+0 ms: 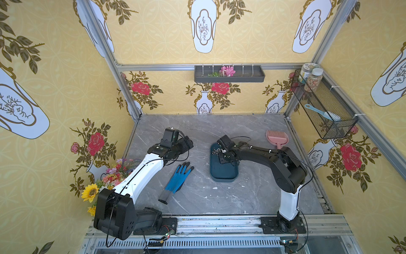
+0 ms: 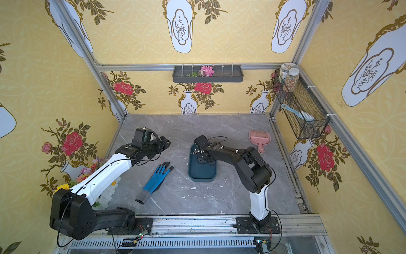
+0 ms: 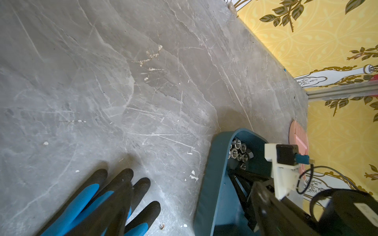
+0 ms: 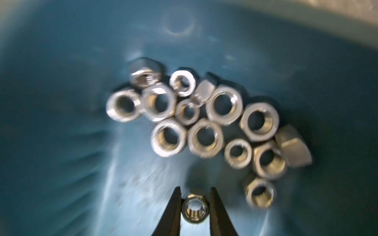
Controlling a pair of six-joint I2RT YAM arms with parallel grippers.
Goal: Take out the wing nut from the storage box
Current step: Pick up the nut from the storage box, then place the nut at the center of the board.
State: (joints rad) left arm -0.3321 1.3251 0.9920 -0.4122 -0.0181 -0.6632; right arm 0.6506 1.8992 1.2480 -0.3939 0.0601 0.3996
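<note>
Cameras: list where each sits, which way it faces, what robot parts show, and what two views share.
Both top views: high in front, looking down at the table; left arm and right arm whole.
Left wrist: on the left arm, looking across the glove toward the storage box; its own open fingers and the right arm show.
Right wrist: on the right arm, looking down into the storage box; its fingers grip one nut.
Shared: both wrist views show the nut pile.

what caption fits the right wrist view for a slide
Right tool closed on a small nut beside a cluster of nuts in the storage box
</note>
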